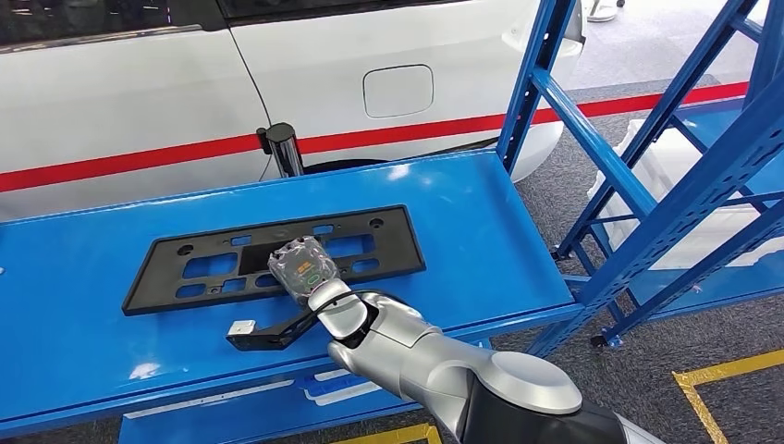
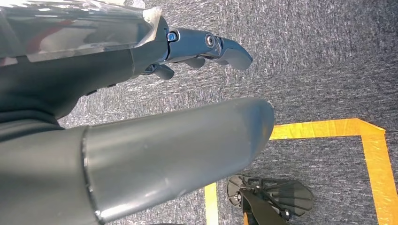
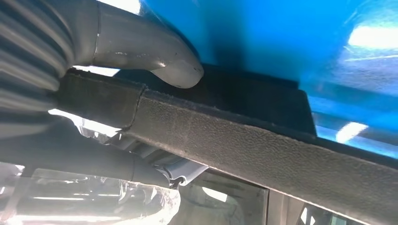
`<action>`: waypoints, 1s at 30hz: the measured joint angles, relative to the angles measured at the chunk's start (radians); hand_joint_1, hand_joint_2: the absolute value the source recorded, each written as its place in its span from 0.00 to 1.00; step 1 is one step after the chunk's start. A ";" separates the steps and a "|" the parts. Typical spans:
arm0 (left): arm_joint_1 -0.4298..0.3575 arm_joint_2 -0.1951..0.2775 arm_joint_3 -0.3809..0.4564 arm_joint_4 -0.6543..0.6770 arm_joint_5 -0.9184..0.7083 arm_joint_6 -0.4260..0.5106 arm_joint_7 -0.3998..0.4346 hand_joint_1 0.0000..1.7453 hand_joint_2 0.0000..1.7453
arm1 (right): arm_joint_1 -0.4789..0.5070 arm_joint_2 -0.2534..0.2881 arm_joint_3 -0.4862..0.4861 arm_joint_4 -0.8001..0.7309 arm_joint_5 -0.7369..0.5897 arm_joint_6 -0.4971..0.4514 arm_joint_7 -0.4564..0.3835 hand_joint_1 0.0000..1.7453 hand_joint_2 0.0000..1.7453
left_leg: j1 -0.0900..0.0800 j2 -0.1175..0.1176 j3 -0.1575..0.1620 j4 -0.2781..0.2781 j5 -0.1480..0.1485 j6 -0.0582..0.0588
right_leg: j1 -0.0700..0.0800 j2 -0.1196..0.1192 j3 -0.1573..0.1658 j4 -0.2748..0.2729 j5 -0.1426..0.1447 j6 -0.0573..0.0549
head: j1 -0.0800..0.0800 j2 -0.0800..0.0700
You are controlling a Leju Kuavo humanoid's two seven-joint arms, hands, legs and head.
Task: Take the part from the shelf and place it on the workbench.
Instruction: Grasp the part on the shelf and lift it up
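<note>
The white car (image 1: 185,83) takes up the whole back of the head view, glossy body with a rounded filler flap (image 1: 398,91), and a red barrier belt stretched in front of it. Off to the right is the blue steel shelf (image 1: 684,176), open frame with diagonal braces, and some white plastic-wrapped stuff (image 1: 666,185) sits behind its bars. In front of the car is the blue workbench (image 1: 481,222), a flat shiny painted top.

The part (image 1: 277,259) is held just above the workbench, near the middle. It's a long black plastic frame with rectangular cutouts and a grainy, pebbled texture up close in the right wrist view. A smaller black bracket (image 1: 268,331) with a little white piece at one end is fixed to the right wrist.

The right hand (image 1: 305,268) rests over the part's front rail and grips it, thumb (image 3: 159,58) on one side of the rail and dark fingers on the other.

The left hand (image 2: 206,49) hangs over grey carpet with yellow floor tape (image 2: 371,154), fingers loosely curled and holding nothing.
</note>
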 joint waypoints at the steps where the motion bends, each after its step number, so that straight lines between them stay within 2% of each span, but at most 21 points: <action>1: 0.000 0.000 0.000 0.000 0.000 0.000 0.000 0.00 0.00 | 0.000 0.000 0.000 0.000 -0.001 -0.002 -0.001 1.00 1.00 | 0.000 0.000 0.000 0.000 0.000 0.000 | 0.000 0.000 0.000 0.000 0.000 0.000 | 0.000 0.000; 8: 0.000 0.005 -0.004 0.000 -0.007 -0.003 0.000 0.00 0.00 | 0.000 0.000 -0.001 0.002 -0.016 -0.032 -0.015 1.00 1.00 | 0.000 0.000 0.000 0.000 0.000 0.000 | 0.000 0.000 0.000 0.000 0.000 0.000 | 0.000 0.000; 15: 0.000 0.007 -0.010 0.000 -0.008 -0.001 0.001 0.00 0.00 | -0.024 0.000 -0.037 -0.012 -0.119 -0.142 -0.071 1.00 1.00 | 0.000 0.001 -0.001 0.000 0.000 0.000 | -0.001 0.000 0.000 0.000 0.000 0.000 | 0.000 0.000; 23: 0.000 0.007 -0.010 0.000 -0.008 0.000 0.001 0.00 0.00 | -0.034 0.000 -0.061 -0.030 -0.134 -0.159 -0.085 1.00 1.00 | 0.000 0.001 -0.001 0.000 0.000 0.000 | -0.001 0.000 -0.001 0.000 0.000 0.000 | 0.000 0.000; 27: 0.000 0.006 -0.010 0.000 -0.004 0.006 0.000 0.00 0.00 | -0.041 -0.001 -0.094 -0.054 -0.189 -0.264 -0.162 1.00 1.00 | 0.001 0.001 -0.003 0.000 0.000 0.000 | -0.001 0.000 -0.002 0.000 0.000 0.000 | 0.000 0.000; 30: 0.000 0.006 -0.009 0.000 0.002 0.012 -0.008 0.00 0.00 | -0.060 0.000 -0.159 -0.102 -0.197 -0.309 -0.225 1.00 1.00 | 0.001 0.001 -0.004 0.000 0.000 0.000 | -0.001 0.000 -0.003 0.000 0.000 0.000 | 0.000 0.000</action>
